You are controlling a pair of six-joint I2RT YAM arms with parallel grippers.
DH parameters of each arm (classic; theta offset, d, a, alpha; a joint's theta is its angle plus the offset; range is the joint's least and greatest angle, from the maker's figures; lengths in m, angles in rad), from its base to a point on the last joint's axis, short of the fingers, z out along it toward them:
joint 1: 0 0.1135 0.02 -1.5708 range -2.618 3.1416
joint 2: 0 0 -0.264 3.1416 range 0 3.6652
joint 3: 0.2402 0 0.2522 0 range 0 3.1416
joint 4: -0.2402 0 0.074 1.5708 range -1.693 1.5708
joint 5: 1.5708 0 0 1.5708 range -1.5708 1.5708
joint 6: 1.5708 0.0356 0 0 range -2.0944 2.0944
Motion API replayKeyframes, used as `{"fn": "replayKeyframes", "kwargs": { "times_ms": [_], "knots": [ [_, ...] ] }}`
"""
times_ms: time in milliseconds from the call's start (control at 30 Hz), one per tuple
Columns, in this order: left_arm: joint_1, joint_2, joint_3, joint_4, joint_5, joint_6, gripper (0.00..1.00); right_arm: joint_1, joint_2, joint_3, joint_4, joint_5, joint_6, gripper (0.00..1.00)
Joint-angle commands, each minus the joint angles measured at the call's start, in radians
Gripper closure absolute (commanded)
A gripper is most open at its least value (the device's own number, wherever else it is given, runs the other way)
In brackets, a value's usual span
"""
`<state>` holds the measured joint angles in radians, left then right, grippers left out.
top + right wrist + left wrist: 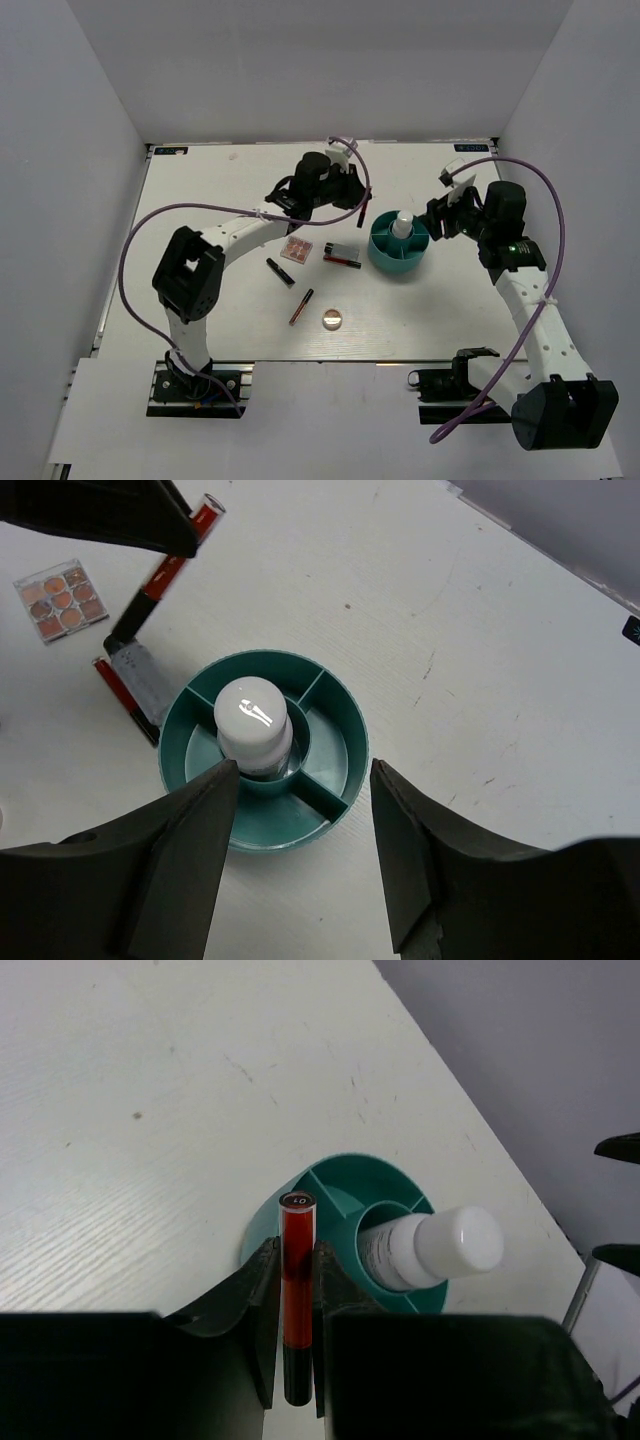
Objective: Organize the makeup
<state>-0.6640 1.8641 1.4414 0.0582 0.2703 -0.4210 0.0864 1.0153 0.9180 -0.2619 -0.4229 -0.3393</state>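
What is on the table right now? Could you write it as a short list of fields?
Left end effector: shut on red tube, close to teal container
Right end effector: open, empty, facing the container
In container: white bottle
Loose on table: square palette, round compact, black pencil, red pencil, silvery tube, red stick

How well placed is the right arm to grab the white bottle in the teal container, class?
Probably yes. The right claw is open and aimed at the white bottle, which sits in the middle cup of the teal container, and nothing lies between them.
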Motion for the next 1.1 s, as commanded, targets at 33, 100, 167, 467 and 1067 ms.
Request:
{"fn": "replayKeyframes", "kwargs": {
  "times_ms": [33,100,167,467,1067],
  "knots": [
    [-0.026,0.026,0.042,0.254,-0.051,0.057,1.00,-0.008,-0.038,-0.028,0.049,0.019,0.020,0.39],
    [-0.037,0.065,0.063,0.291,-0.062,0.073,1.00,-0.013,-0.047,-0.041,0.055,0.021,0.023,0.38],
    [-0.037,0.099,0.111,0.290,-0.056,0.079,1.00,-0.014,-0.053,-0.051,0.056,0.021,0.022,0.38],
    [-0.078,0.233,0.217,0.276,-0.002,0.111,1.00,-0.033,-0.080,-0.090,0.095,0.027,0.029,0.28],
    [-0.128,0.201,0.088,0.244,-0.040,0.208,0.93,-0.051,-0.067,-0.087,0.107,0.007,0.034,0.26]
  ]
}}
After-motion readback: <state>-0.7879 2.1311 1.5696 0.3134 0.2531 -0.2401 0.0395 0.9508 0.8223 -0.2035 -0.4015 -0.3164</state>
